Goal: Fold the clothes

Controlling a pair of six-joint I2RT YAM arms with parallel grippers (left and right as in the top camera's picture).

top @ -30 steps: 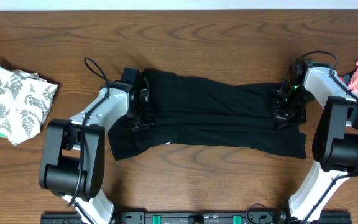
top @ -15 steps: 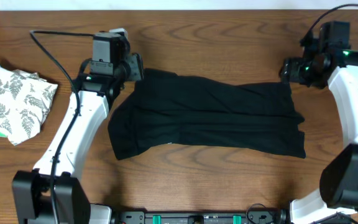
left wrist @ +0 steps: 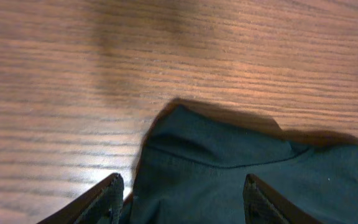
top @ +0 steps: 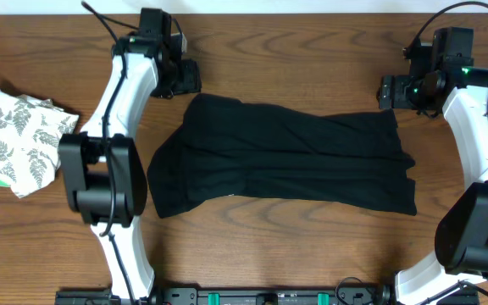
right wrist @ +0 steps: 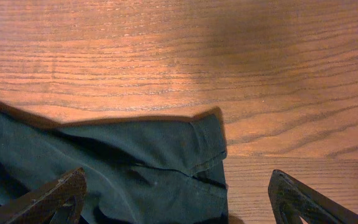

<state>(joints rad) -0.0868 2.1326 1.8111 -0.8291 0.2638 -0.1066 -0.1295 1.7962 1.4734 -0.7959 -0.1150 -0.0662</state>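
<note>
Two pincers: both released and empty. The left pincer (top: 185,79) hangs just beyond the far-left corner of the black garment (top: 282,157), and the right pincer (top: 390,91) just beyond its far-right corner.
Black garment: it lies flat in the middle of the bench (top: 295,34) as a long band. In each wrist view a corner sits between the spread fingers, with nothing pinched.
Other clothes: the fern-print piece (top: 19,135) is crumpled at the left edge, well apart.
Step in hand: probably a pause between folds, since a lengthwise fold looks laid and the cloth lies free.
Next move: likely a fresh grasp on the far-left and far-right corners. Lift enough that the lower layer is not dragged.
</note>
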